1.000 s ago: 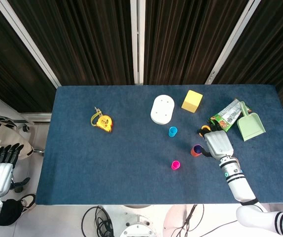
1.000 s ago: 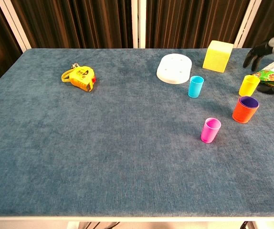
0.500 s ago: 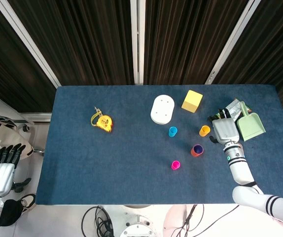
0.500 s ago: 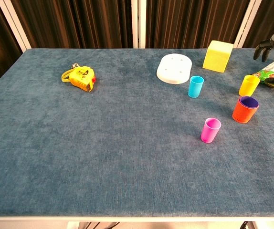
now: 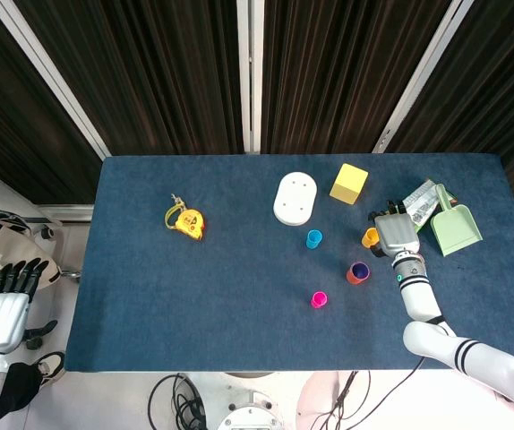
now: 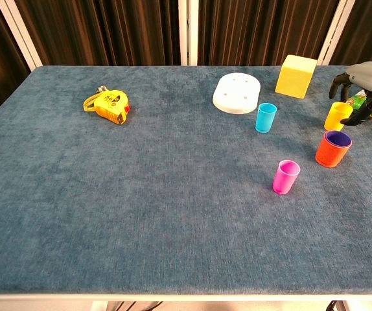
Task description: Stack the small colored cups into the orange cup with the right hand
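From the head view, the blue felt-like table (image 5: 194, 287) carries a small yellow plastic cup (image 5: 370, 237) standing upright, mouth up, with the right hand (image 5: 395, 235) just beside it on its right, fingers curved toward it; whether they touch the cup cannot be told from here. Just below stands the orange plastic cup (image 5: 356, 273), upright, with a purple cup nested inside. A small cyan cup (image 5: 314, 238) and a small magenta cup (image 5: 319, 299) stand apart to the left, with bare cloth between them. A white oval plate (image 5: 295, 198), a yellow foam cube (image 5: 349, 183), a green plastic scoop (image 5: 454, 226) near the right edge and a yellow tape measure (image 5: 186, 220) far left lie well apart from the cups. The left hand (image 5: 4, 309) hangs off the table at the left, fingers straight and apart, holding nothing. In the chest view, the right hand (image 6: 361, 87) arches over the yellow cup (image 6: 337, 116) with dark fingers on both sides, seemingly not closed on it. The orange cup (image 6: 332, 149) sits nearer the front, upright.
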You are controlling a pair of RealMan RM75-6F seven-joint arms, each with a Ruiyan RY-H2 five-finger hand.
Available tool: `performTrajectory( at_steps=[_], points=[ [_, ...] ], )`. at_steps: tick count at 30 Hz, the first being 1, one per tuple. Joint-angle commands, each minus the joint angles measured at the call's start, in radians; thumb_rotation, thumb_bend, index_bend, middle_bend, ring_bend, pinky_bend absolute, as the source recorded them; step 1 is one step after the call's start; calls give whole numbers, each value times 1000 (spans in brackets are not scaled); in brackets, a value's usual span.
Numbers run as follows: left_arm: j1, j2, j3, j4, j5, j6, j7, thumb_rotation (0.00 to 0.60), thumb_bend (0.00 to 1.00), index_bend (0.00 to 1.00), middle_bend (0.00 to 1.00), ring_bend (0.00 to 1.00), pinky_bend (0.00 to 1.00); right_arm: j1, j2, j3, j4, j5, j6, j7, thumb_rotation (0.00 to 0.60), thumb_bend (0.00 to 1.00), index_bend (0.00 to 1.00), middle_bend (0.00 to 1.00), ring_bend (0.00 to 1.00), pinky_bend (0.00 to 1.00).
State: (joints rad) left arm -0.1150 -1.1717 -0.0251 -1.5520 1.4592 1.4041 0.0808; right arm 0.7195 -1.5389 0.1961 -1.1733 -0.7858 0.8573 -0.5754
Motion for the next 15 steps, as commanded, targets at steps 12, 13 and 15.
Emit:
performTrajectory(
  at_steps=[12,13,15],
  points=[
    [0,0,0,-4,-5,0,6,600,81,63,37,0,0,-5,-32,-6,24,-23,53,17,600,260,522,470,131,0],
    [0,0,1,-3,-5,0,5,600,81,63,37,0,0,-8,-26,-5,14,-29,60,21,600,260,523,470,131,0],
    [1,-1,1,-1,-5,2,3,600,81,63,37,0,0,-14,-3,0,-26,-45,80,31,600,260,523,471,131,0]
  ],
)
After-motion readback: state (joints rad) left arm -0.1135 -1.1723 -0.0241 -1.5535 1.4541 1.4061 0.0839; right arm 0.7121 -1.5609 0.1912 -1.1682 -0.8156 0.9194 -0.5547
